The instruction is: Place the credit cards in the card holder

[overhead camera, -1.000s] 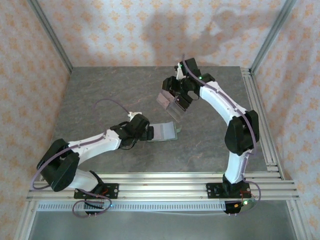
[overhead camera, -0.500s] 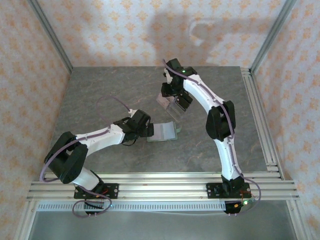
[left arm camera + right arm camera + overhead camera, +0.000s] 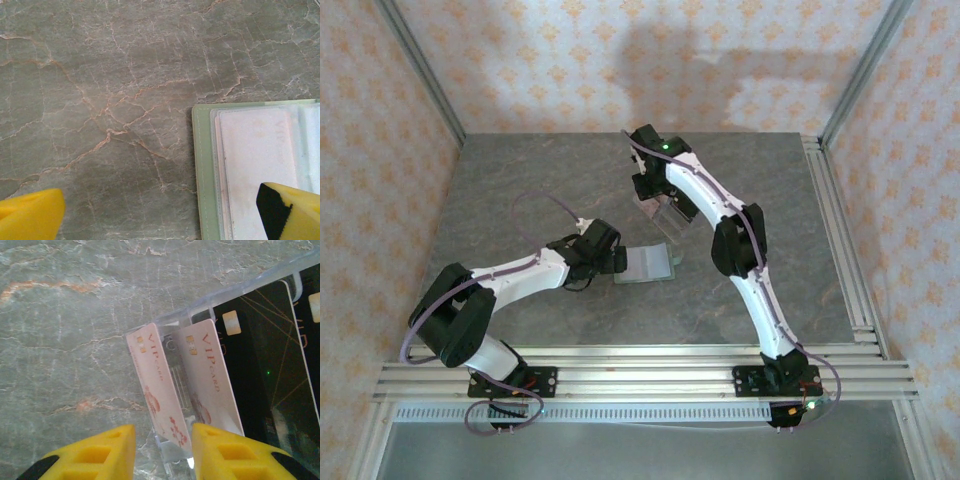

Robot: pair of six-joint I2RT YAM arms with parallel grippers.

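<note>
Top external camera: card holder [image 3: 648, 264] lies open on the table [image 3: 520, 190], just beside the left gripper [image 3: 612, 262].
Left wrist camera: left gripper spread wide, holding nothing; one fingertip [image 3: 292, 212] over the card holder's edge.
Right wrist camera: right gripper [image 3: 162, 440] partly closed, astride one of several credit cards [image 3: 155, 380] standing in the clear stand [image 3: 250, 285]; a gap shows beside that card.

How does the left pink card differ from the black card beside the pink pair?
The left pink card is pale with red VIP lettering; the black card is dark with gold lines. The left pink card lines up with the right hand; the black card sits aside. Both carry chips in the clear stand.
</note>
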